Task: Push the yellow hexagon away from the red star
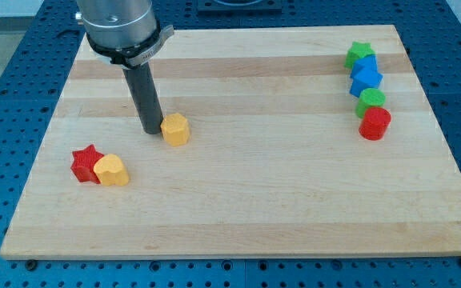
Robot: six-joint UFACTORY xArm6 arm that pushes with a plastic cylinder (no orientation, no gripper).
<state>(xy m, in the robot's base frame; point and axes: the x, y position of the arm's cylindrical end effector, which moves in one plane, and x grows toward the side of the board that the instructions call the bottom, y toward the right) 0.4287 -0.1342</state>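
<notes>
The yellow hexagon (175, 129) lies left of the board's middle. My tip (151, 130) stands right next to it on its left side, touching or nearly touching. The red star (86, 163) lies further toward the view's bottom left, with a yellow heart-shaped block (112, 170) pressed against its right side. The hexagon is well apart from the star, up and to the right of it.
At the view's right, a column of blocks: a green star (359, 55), two blue blocks (366, 78), a green round block (370, 101) and a red cylinder (374, 123). The wooden board (246, 208) sits on a blue perforated table.
</notes>
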